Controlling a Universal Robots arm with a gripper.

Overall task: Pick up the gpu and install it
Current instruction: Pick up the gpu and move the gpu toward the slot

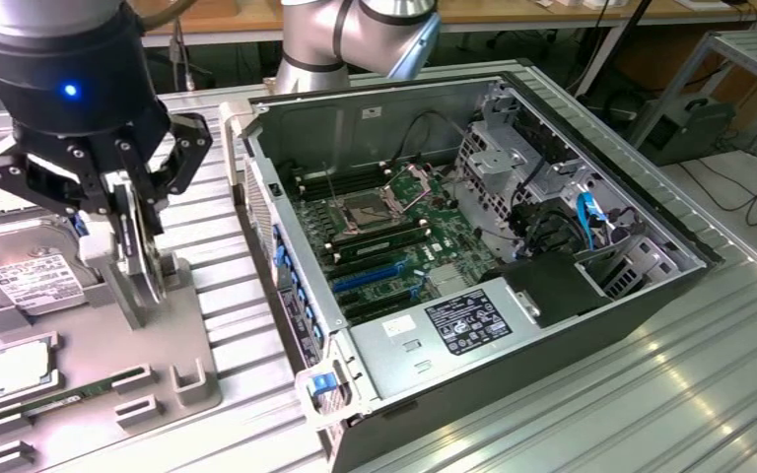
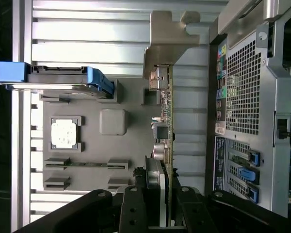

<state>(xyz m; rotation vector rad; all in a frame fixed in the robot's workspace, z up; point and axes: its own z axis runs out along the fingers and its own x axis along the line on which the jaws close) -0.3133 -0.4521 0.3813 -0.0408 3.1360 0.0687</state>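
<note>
gpu (image 1: 139, 241) | thin dark card with silver end bracket (image 2: 167, 46) | upright on its long edge, clamped by the gripper (image 2: 157, 194) | over the grey fixture tray (image 1: 90, 345), along one side; contact with tray unclear

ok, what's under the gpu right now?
The grey fixture tray, at its upright holder; the gripper clamps the gpu upright over it. Whether the card's lower edge sits in the holder is covered.
</note>
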